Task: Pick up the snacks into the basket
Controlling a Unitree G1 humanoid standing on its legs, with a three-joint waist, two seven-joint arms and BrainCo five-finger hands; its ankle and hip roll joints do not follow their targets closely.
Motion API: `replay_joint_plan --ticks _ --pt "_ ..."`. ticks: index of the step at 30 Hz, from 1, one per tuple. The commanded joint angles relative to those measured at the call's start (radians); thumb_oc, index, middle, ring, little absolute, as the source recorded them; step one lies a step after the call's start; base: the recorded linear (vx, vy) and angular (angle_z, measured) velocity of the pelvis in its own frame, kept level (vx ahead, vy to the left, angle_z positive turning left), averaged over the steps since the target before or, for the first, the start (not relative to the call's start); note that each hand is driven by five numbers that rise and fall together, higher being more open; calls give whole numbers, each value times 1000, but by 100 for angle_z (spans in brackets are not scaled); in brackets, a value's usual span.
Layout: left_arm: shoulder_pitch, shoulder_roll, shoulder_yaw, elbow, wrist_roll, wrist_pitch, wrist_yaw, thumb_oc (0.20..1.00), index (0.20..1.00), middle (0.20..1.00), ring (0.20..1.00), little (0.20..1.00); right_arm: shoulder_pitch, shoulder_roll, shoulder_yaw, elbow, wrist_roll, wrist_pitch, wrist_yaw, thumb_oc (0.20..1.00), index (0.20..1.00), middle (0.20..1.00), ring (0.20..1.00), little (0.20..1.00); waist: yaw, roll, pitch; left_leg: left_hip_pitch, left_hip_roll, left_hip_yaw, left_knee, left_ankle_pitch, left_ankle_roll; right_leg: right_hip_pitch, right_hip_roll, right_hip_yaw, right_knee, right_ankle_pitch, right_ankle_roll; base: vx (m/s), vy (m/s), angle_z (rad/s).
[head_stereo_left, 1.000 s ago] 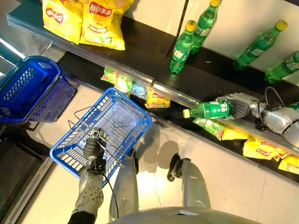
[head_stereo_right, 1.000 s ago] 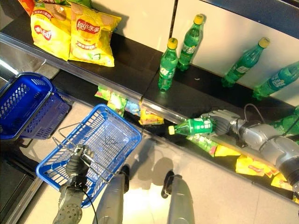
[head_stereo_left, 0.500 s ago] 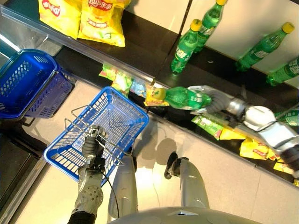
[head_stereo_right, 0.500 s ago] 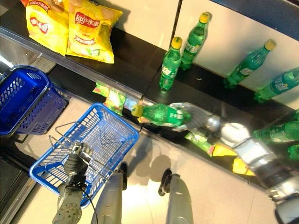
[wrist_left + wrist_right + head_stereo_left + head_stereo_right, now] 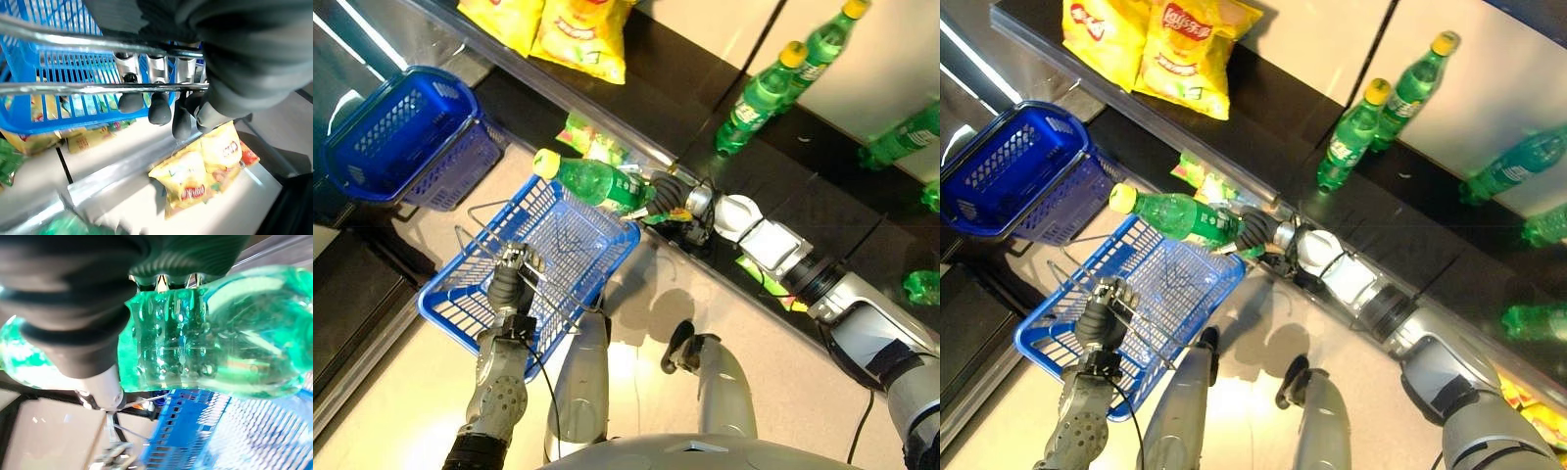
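Observation:
My right hand [image 5: 668, 193] is shut on a green soda bottle [image 5: 592, 181] with a yellow cap, held lying sideways over the far rim of the blue wire basket [image 5: 470, 323]. The wrist view shows the bottle [image 5: 210, 347] close up under that hand [image 5: 88, 333], with blue mesh below. My left hand [image 5: 509, 284] is shut on the basket's metal handle [image 5: 98, 88], its fingers [image 5: 156, 110] curled over the wire. The basket looks empty. Yellow chip bags [image 5: 1170, 54] lie on the upper shelf. Small snack packets [image 5: 587, 142] sit on the lower shelf behind the bottle.
Two green bottles [image 5: 764, 93] stand on the dark shelf, with more [image 5: 1518, 166] to the right. A second, darker blue basket [image 5: 406, 137] sits on the floor at the left. Snack packets [image 5: 1518, 397] also lie at the lower shelf's right end.
My right hand has carried the bottle leftward from the shelf edge to above the basket's far rim. The camera has shifted as well. The left hand keeps its hold on the handle.

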Motion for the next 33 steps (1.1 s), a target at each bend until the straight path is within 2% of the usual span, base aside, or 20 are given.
replay_joint_plan --ticks 1,2,4,5,8,10,12,16,17,21,22,24,25,26,29,33 --pt "-18 59 17 -224 91 -66 -41 200 200 200 200 200 -123 73 -12 -43 -26 -69 -41 200 200 200 200 200 10 13 -63 -2 -39 33 -20 23 71 -15 9 7 -50 131 59 -28 -10 12" --pt "-14 73 19 -275 91 -65 -44 200 200 200 200 200 -157 122 -4 27 -55 -59 -51 200 200 200 200 200 20 12 -59 -6 -42 29 -21 25 72 -16 8 3 -51 134 59 -10 -5 10" --pt "-10 79 19 -302 87 -64 -46 200 200 200 200 200 -171 143 -10 68 -63 -53 -58 200 200 200 200 200 26 12 -57 -8 -44 26 -21 26 73 -16 8 -1 -52 135 59 -10 -10 8" --pt "-9 86 17 -336 80 -67 -47 200 200 200 200 200 -199 183 -6 148 -77 -52 -65 200 200 200 200 200 37 13 -53 -10 -47 22 -21 26 73 -16 7 -6 -52 137 61 -14 -13 10" --pt "-15 93 9 -364 76 -68 -50 200 200 200 200 200 -219 214 -9 226 -81 -49 -86 200 200 200 200 200 44 15 -47 -11 -51 18 -24 29 73 -13 6 -10 -56 139 62 -10 -2 14" --pt "-26 93 0 -378 65 -70 -50 200 200 200 200 200 -214 232 -23 261 -50 -51 -91 200 200 200 200 200 49 17 -43 -12 -54 16 -24 32 72 -9 4 -14 -57 140 62 -5 -2 10" --pt "-45 93 -33 -391 41 -68 -61 200 200 200 200 200 -186 270 -54 319 76 -51 -83 200 200 200 200 200 58 21 -37 -12 -59 9 -26 35 73 -8 -1 -22 -55 140 64 0 -3 8" --pt "-66 98 -66 -385 23 -68 -63 200 200 200 200 200 -176 302 -67 359 160 -51 -79 200 200 200 200 200 70 28 -32 -13 -65 3 -28 38 75 -4 -4 -28 -54 141 65 7 -2 7" --pt "-83 100 -87 -378 19 -68 -59 200 200 200 200 200 -185 334 -72 405 181 -49 -85 200 200 200 200 200 76 33 -28 -12 -67 -1 -29 39 75 -2 -7 -32 -53 139 65 6 2 5" --pt "-100 100 -107 -377 24 -66 -48 200 200 200 200 200 -236 382 -60 502 115 -39 -106 200 200 200 200 200 79 39 -26 -15 -68 -4 -28 39 76 -6 -6 -32 -46 136 65 3 9 10" --pt "-101 101 -108 -379 27 -65 -43 200 200 200 200 200 -259 395 -49 531 64 -36 -116 200 200 200 200 200 79 40 -24 -14 -68 -4 -29 39 76 -6 -5 -32 -46 136 64 7 12 7" --pt "-104 97 -122 -390 28 -54 -32 200 200 200 200 200 -330 442 -35 672 -135 -23 -177 200 200 200 200 200 78 44 -22 -17 -70 -6 -28 39 75 -5 -3 -33 -47 139 64 0 0 0" --pt "-104 97 -121 -390 28 -54 -32 200 200 200 200 200 -330 443 -35 672 -135 -24 -177 200 200 200 200 200 78 43 -22 -17 -70 -6 -28 39 75 -5 -3 -34 -47 139 64 0 0 0" --pt "-107 95 -128 -398 25 -48 -34 200 200 200 200 200 -350 474 -41 747 -206 -14 -191 200 200 200 200 200 77 46 -25 -18 -71 -8 -28 40 75 -6 -4 -37 -47 139 65 0 0 0" --pt "-115 95 -148 -402 16 -38 -39 200 200 200 200 200 -364 519 -52 818 -261 -6 -189 200 200 200 200 200 79 49 -30 -19 -74 -11 -27 38 77 -10 -4 -38 -45 139 65 10 0 3" --pt "-135 98 -180 -399 5 -32 -46 200 200 200 200 200 -372 547 -92 881 -252 0 -195 200 200 200 200 200 84 55 -34 -27 -76 -13 -22 37 79 -13 -5 -41 -44 139 66 5 0 2"
